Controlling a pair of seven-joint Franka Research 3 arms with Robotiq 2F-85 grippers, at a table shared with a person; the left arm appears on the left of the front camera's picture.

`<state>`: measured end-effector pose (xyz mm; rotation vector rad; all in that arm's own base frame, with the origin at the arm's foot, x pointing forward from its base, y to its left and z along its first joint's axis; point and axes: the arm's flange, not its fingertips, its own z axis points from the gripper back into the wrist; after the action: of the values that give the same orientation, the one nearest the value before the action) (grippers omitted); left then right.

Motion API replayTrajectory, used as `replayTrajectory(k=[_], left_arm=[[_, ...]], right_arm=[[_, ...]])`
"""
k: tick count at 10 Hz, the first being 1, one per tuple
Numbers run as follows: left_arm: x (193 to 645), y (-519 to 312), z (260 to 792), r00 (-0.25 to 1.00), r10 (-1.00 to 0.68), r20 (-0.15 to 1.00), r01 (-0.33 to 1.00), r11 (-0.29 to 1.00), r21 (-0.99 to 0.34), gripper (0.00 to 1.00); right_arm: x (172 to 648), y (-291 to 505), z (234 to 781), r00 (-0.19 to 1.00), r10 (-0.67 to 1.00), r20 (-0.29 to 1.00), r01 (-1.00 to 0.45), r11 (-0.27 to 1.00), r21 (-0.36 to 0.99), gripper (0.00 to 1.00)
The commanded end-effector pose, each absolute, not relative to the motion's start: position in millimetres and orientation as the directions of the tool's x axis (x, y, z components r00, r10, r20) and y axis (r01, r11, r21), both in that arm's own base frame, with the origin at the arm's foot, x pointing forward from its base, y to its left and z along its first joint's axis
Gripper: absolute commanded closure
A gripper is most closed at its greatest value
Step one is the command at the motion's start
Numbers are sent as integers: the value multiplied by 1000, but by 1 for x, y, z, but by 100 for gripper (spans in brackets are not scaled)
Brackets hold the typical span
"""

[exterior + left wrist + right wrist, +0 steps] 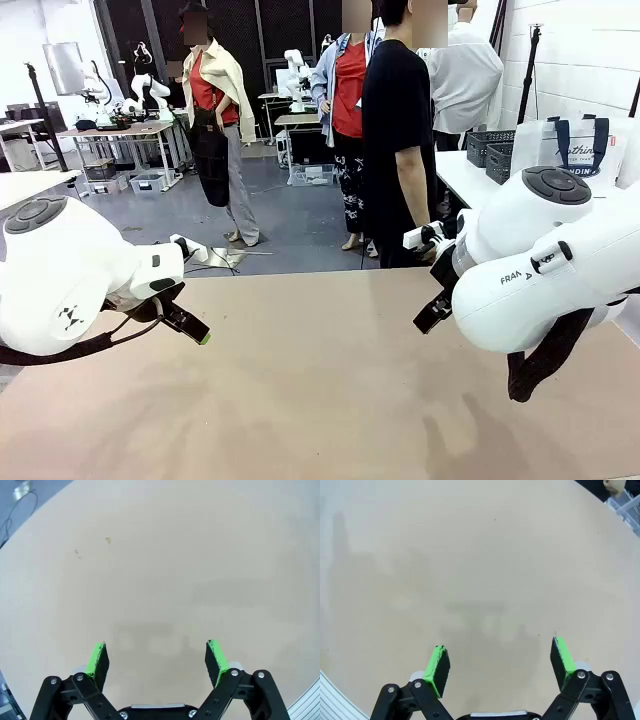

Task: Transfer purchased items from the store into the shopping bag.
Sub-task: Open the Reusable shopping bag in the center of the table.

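Note:
The shopping bag (583, 148), translucent white with navy handles and lettering, stands on a white side table at the far right, well behind my right arm. The purchased items are out of view. My left gripper (192, 327) hangs over the left part of the tan table (320, 400). In the left wrist view, the left gripper (157, 652) is open, with bare tabletop between its green pads. My right gripper (432, 314) hovers over the table's right part. The right wrist view has the right gripper (499, 655) open too, holding nothing.
A person in a black shirt (397, 120) stands at the table's far edge, right of centre, with others behind. Dark grey lattice baskets (492, 150) sit beside the bag on the white side table (462, 178).

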<state>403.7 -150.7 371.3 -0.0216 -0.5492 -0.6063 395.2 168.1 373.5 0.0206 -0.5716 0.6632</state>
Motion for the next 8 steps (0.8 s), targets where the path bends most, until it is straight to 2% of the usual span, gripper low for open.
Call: replayTrajectory(k=[1, 8], left_arm=[[404, -151, 371, 683, -535, 497, 546, 826, 138, 0], [404, -151, 371, 683, -535, 497, 546, 826, 138, 0]], right_arm=[[395, 168, 373, 641, 576, 508, -587, 794, -160, 0], [395, 168, 373, 641, 576, 508, -587, 794, -160, 0]])
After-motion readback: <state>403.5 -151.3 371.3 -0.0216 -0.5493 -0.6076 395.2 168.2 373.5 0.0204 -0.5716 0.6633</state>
